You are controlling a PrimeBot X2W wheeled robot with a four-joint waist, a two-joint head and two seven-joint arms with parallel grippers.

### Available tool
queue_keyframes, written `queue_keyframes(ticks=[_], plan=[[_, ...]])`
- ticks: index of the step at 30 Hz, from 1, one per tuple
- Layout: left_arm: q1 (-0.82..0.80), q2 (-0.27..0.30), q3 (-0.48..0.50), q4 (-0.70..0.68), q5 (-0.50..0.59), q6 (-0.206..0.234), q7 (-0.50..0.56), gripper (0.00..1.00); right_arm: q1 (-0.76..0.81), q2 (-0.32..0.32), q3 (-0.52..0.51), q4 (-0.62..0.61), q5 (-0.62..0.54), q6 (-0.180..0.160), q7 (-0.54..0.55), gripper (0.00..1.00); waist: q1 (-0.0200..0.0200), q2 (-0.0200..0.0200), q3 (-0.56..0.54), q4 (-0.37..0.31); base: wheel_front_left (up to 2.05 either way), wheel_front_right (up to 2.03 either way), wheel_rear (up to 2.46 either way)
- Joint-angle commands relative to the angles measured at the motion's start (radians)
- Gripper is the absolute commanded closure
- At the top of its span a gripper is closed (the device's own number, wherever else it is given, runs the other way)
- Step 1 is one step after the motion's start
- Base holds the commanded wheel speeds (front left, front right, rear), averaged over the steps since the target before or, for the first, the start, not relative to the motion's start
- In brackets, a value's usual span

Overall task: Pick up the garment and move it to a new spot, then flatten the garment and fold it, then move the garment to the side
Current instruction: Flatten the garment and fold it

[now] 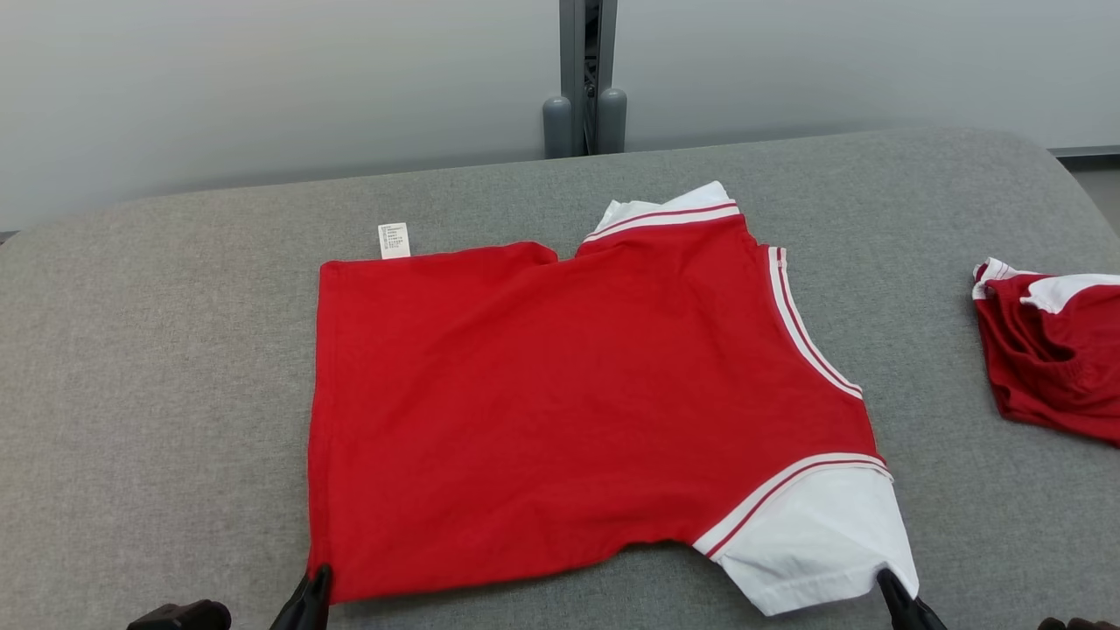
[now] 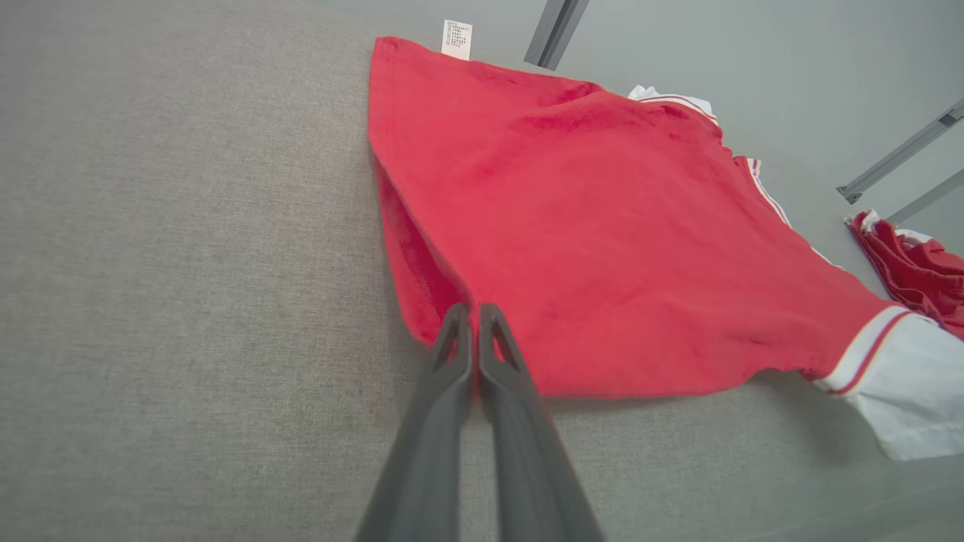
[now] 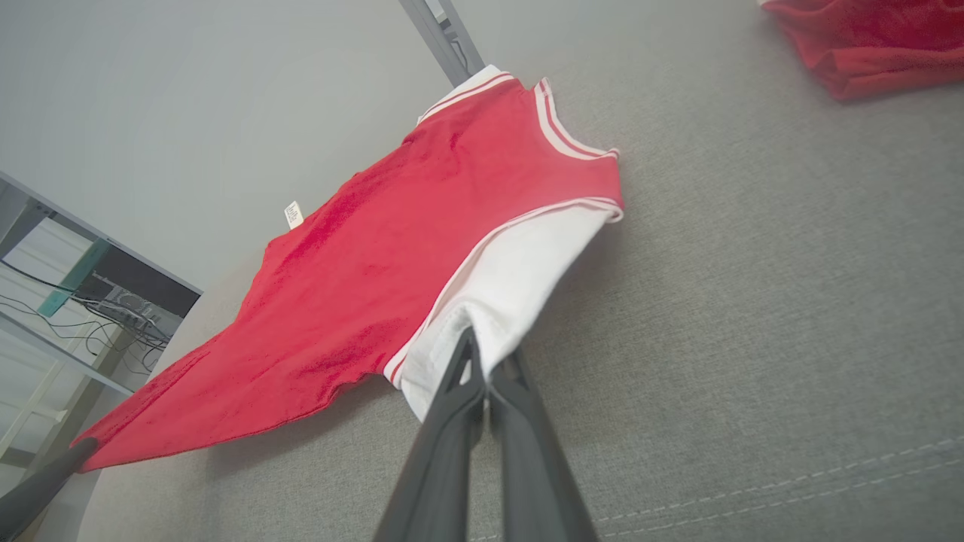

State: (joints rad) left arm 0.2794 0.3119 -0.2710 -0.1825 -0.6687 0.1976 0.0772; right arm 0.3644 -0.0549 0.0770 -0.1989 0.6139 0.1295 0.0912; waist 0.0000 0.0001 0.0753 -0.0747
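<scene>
Both grippers pinching the red T-shirt's near edge

Left gripper is clamped on the near-left hem corner, right gripper on the white sleeve. The shirt lies mid-counter, mostly flat. I'd lift both corners evenly, edge taut, and fold toward the far side. The other red garment at far right looks safely apart.

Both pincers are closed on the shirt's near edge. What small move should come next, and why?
Probably lift both and fold the near edge away: the left pincer grips the red corner, the right pincer the white sleeve, and the rest of the garment lies flat.
</scene>
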Motion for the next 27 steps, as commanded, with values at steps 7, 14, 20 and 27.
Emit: queue_keyframes(ticks=[7, 14, 20, 27], plan=[[0.008, 0.029, 0.012, -0.059, -0.001, 0.023, 0.032, 1.0, -0.004, 0.002, -0.017, -0.052, 0.028, 0.002, 0.034, 1.0, 0.0, -0.0001, 0.009, 0.002, 0.0, 0.0, 0.0], [-0.089, 0.042, 0.005, -0.062, -0.017, -0.011, 0.069, 1.0, -0.104, 0.002, -0.022, -0.044, 0.05, 0.002, 0.018, 1.0, 0.0, -0.0001, 0.026, 0.01, 0.0, 0.0, 0.0], [-0.209, 0.037, -0.007, 0.017, -0.028, -0.042, 0.096, 1.0, -0.254, 0.001, -0.024, 0.049, 0.026, 0.002, 0.011, 1.0, 0.0, -0.0001, 0.049, 0.008, 0.0, 0.0, 0.0], [-0.39, 0.003, -0.007, 0.196, -0.047, -0.089, 0.086, 1.0, -0.481, -0.047, 0.0, 0.257, 0.028, 0.002, -0.037, 1.0, 0.0, -0.0001, 0.113, 0.011, 0.0, 0.0, 0.0]])
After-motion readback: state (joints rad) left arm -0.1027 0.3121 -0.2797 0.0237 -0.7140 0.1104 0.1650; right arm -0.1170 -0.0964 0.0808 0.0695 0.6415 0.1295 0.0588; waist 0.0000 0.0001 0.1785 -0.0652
